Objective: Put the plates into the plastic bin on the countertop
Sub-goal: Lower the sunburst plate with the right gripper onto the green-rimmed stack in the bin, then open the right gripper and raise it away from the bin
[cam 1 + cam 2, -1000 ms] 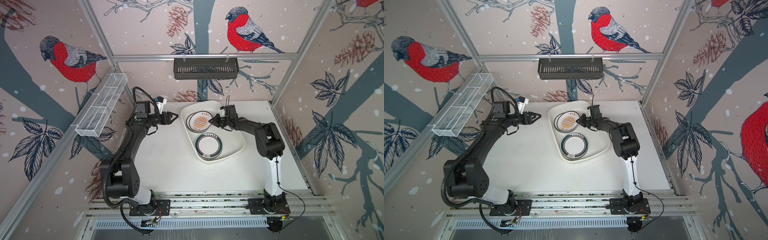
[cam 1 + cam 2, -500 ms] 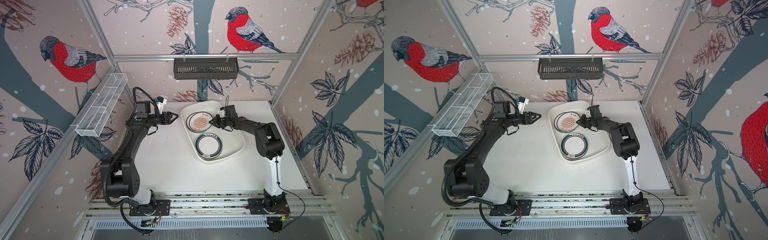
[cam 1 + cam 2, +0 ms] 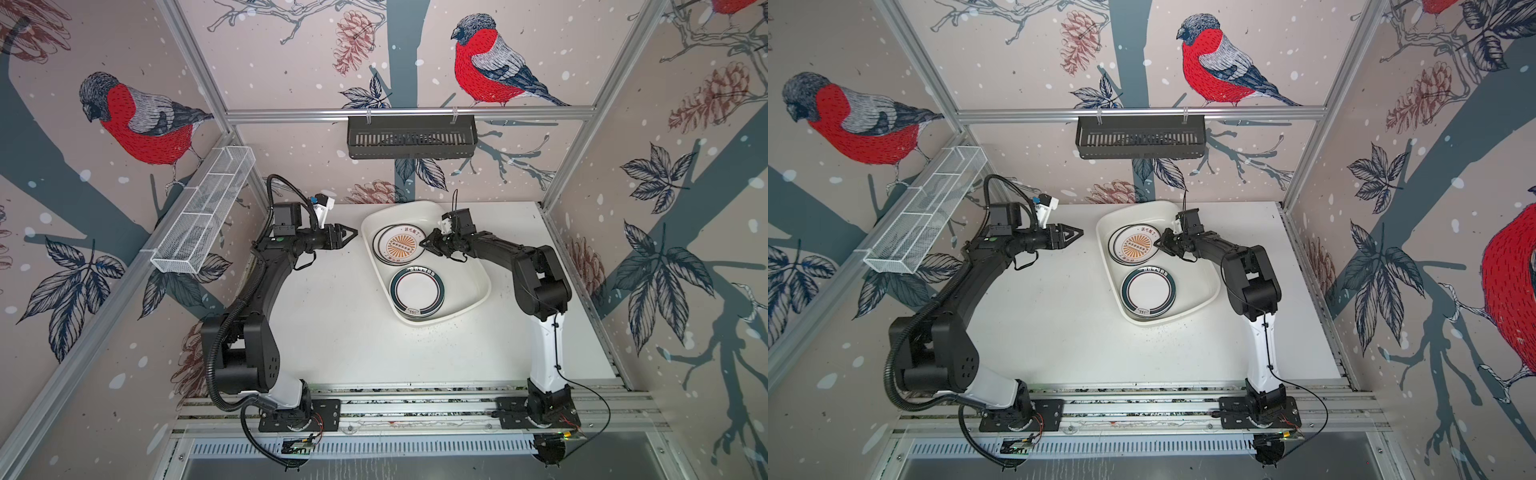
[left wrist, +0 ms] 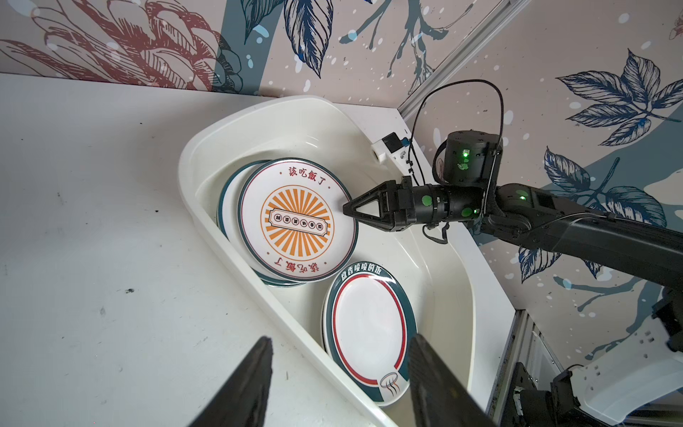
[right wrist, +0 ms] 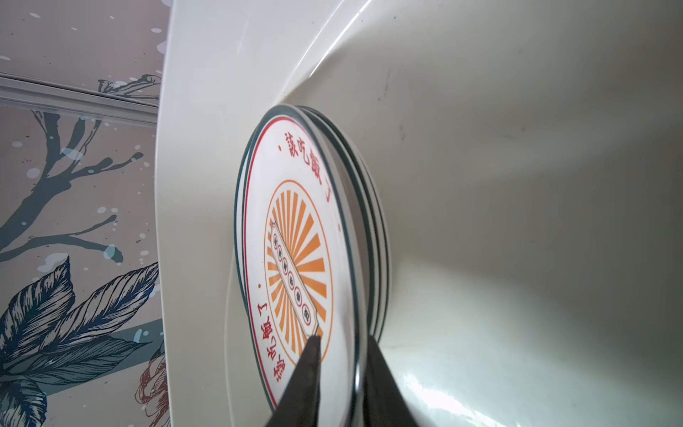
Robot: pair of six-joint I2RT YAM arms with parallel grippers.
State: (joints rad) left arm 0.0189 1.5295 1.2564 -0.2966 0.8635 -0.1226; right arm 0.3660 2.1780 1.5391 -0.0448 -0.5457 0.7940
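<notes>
The white plastic bin [image 3: 469, 286] [image 3: 1200, 286] stands at the back of the countertop [image 3: 332, 332]. Inside it, an orange sunburst plate [image 3: 401, 246] [image 4: 297, 222] [image 5: 295, 258] tops a small stack at the far end. A teal-banded plate [image 3: 417, 289] [image 4: 369, 325] tops another stack nearer the front. My right gripper [image 3: 424, 243] [image 5: 342, 338] straddles the sunburst plate's rim, its jaws a little wider than the rim, one finger over the plate's face and one outside the rim. My left gripper [image 3: 353, 235] [image 4: 340, 338] hovers open and empty over the countertop, left of the bin.
A black slotted basket [image 3: 411, 141] hangs on the back wall above the bin. A white wire-mesh basket [image 3: 203, 216] is fixed to the left wall. Metal rails [image 3: 415, 407] with both arm bases run along the front edge.
My right gripper's jaws have parted slightly at the sunburst plate's rim. The plate is still tilted on its stack, its rim raised at my right gripper. The left arm has not moved.
</notes>
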